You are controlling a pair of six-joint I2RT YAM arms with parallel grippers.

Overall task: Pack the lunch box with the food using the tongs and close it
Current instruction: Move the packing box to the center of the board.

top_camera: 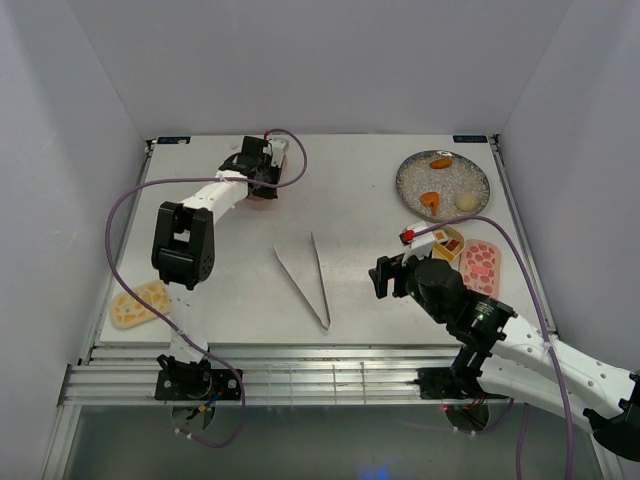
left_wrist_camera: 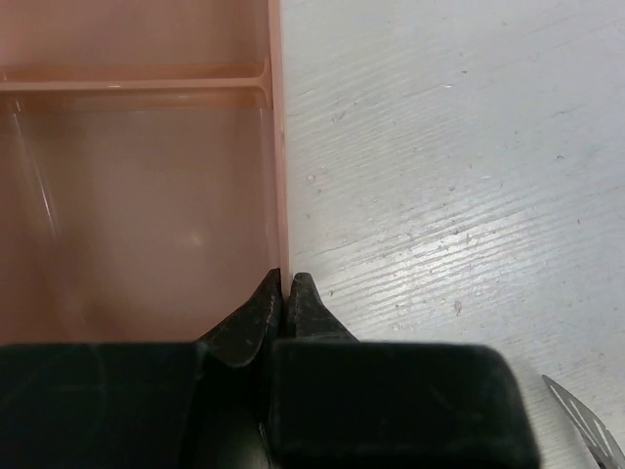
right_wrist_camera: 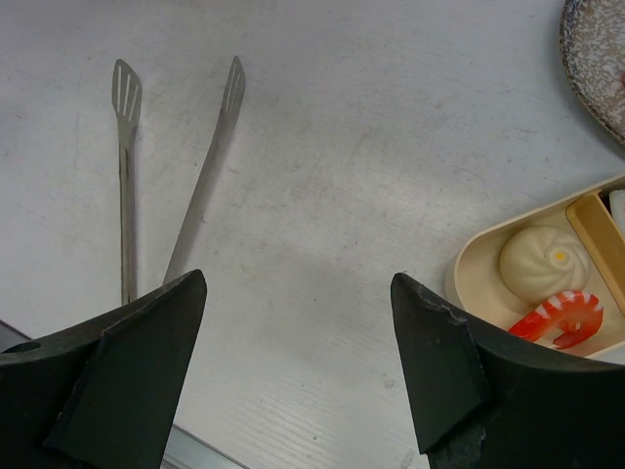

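Note:
The lunch box lies in parts. Its empty pink tray (top_camera: 262, 196) (left_wrist_camera: 137, 195) sits at the back, left of centre, and my left gripper (top_camera: 262, 172) (left_wrist_camera: 283, 279) is shut on that tray's right wall. The tan tray (top_camera: 447, 240) (right_wrist_camera: 479, 256) on the right holds a cream bun (right_wrist_camera: 535, 262) and an orange shrimp piece (right_wrist_camera: 562, 315). The tongs (top_camera: 305, 275) (right_wrist_camera: 200, 191) lie spread open mid-table. Just right of them my right gripper (top_camera: 385, 275) (right_wrist_camera: 298, 283) hovers open over bare table with nothing between its fingers. More food (top_camera: 432, 200) rests on the speckled plate (top_camera: 410, 185).
A pink pebble-patterned lid (top_camera: 481, 265) lies right of the tan tray. A tan lid (top_camera: 138, 303) lies near the front left edge. White walls enclose the table on three sides. The plate's rim (right_wrist_camera: 596, 59) shows at the top right of the right wrist view.

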